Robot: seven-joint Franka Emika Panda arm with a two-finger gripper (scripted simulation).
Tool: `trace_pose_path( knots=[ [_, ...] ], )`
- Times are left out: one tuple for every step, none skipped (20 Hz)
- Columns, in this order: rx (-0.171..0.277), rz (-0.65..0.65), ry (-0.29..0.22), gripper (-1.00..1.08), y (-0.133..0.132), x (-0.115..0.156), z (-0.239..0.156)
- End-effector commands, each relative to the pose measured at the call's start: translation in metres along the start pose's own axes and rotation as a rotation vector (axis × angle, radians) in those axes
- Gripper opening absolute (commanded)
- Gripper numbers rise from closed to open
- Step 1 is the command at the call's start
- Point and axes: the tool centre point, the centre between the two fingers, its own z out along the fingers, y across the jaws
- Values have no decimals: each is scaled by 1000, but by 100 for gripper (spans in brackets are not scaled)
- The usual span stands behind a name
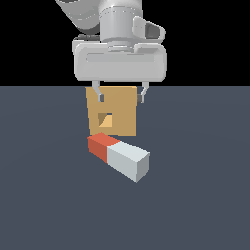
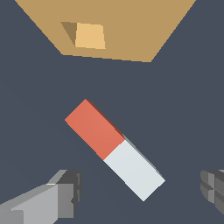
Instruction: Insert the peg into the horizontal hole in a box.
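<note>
One relation decides my next move: the short square-sectioned peg, half red and half light grey-white (image 1: 118,155), lies flat on the dark slate worktop (image 1: 205,205) below my gripper (image 1: 121,96), and its long axis runs on a diagonal to the line between the two fingers. In the wrist view the peg (image 2: 114,148) sits between the spread jaws, touching neither finger, so I judge the wrist needs turning before I come down, so that the pads close across the bar's narrow sides and not along its slant.

The jaws are wide open and hold nothing. They hang above the peg, though how high I can only guess, since the exterior view looks nearly head-on.

Beyond the red end stands the flat, upright tan-orange box (image 1: 111,111), apart from the peg, with its small square hole (image 1: 105,119) facing this way. The red half points roughly toward it, off to one side. Nothing else stands in the way.
</note>
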Motion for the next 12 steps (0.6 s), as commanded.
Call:
trace_pose_path(
  knots=[
    [0,0,0,100,0,0,0],
    [0,-1,0,100,0,0,0],
    [0,-3,0,100,0,0,0],
    [0,-6,0,100,0,0,1],
    [0,-10,0,100,0,-1,1],
    [0,-16,0,100,0,-1,2],
    [0,-23,0,100,0,-2,3],
    [0,-31,-1,100,0,-2,4],
    [0,-40,-1,100,0,-3,5],
    [-1,-51,-1,100,0,-4,6],
    [-1,-63,-1,100,0,-4,7],
    [-1,-76,-1,100,0,-5,9]
  ],
)
